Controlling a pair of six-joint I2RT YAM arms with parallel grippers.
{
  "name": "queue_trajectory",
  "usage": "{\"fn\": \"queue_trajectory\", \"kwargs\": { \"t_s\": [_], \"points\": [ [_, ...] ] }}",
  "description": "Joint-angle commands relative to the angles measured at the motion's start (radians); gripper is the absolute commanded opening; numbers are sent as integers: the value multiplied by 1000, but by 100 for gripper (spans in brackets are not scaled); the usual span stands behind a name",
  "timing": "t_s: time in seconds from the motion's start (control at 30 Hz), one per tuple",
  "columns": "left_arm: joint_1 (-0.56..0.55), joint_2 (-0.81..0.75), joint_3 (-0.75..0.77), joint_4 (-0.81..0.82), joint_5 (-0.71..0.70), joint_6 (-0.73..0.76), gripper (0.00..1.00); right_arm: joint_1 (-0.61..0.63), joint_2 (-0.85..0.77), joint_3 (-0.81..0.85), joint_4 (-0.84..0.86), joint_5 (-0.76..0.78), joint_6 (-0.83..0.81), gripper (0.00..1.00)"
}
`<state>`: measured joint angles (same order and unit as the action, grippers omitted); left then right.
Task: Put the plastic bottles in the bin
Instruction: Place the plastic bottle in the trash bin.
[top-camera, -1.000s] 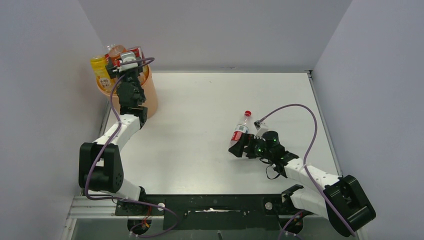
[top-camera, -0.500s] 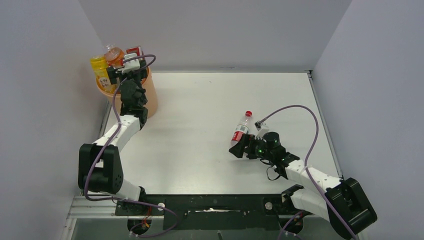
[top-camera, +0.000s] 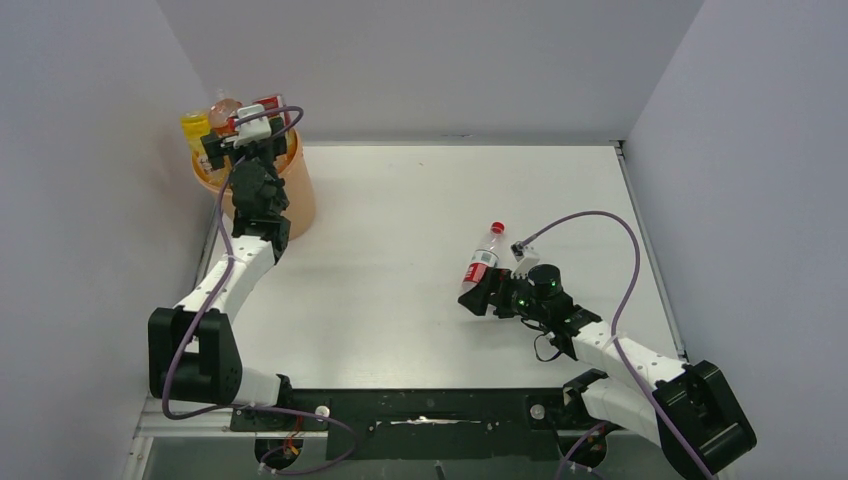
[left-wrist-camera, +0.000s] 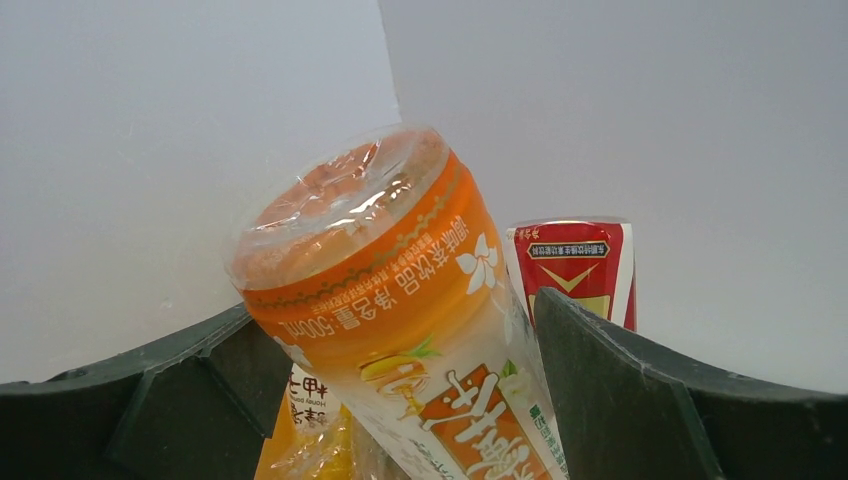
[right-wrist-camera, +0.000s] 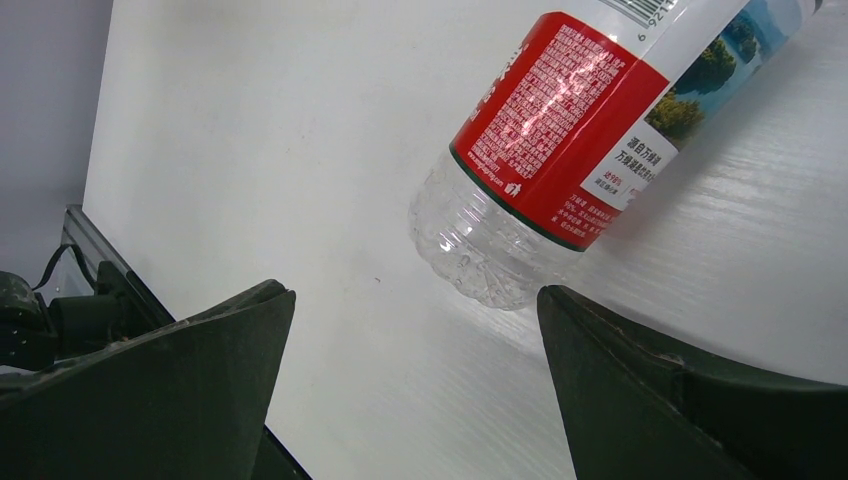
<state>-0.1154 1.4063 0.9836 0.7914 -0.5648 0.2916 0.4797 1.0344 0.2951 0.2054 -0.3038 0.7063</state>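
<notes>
- Top view: the bin (top-camera: 303, 200) stands at the far left corner of the table (top-camera: 400, 330). The left gripper (top-camera: 240, 138) hangs over the bin's mouth. A yellow bottle (top-camera: 195, 128) and an orange bottle (top-camera: 224, 106) stick up above the bin's rim. One red-label bottle (top-camera: 480, 262) lies on the table, well to the right of the bin and nearer the arm bases. The right gripper (top-camera: 487, 298) sits at the bottle's base end.
- Left wrist view: the jaws stand apart. The orange bottle (left-wrist-camera: 400, 300) rises base-up between the fingers (left-wrist-camera: 200, 400). Whether the pads touch it cannot be told.
- Right wrist view: the jaws stand apart, with the clear base of the red-label bottle (right-wrist-camera: 560, 130) beyond the fingertips, close to the right finger in view and with a gap only on the left.
- Handling, as a judgement: the red-label bottle looks empty, so expect it to be light and thin-walled. It will likely dent under a hard squeeze. It is round and smooth, so it may roll or slip away from a closing finger.
- Grip point, as a judgement: close across the labelled body near its middle, with moderate force.
</notes>
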Motion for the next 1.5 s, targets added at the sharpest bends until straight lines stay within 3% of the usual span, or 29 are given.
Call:
{"fn": "queue_trajectory", "kwargs": {
  "t_s": [0.0, 0.1, 0.3, 0.5, 1.47],
  "points": [
    [-1, -5, 21, 16, 12, -5, 86, 8, -32, -2, 29, 13, 4, 98],
    [-1, 10, 36, 16, 22, -14, 84, 8, -42, -5, 18, 18, 2, 98],
    [-1, 37, 79, -18, 37, -25, 62, 9, -40, -2, 19, 20, 4, 98],
    [-1, 78, 116, -51, 55, -25, 55, 11, -41, -8, 22, 22, 9, 98],
    [12, 157, 165, -142, 102, -41, 51, 17, -16, 15, 14, 19, 0, 98]
  ]
}}
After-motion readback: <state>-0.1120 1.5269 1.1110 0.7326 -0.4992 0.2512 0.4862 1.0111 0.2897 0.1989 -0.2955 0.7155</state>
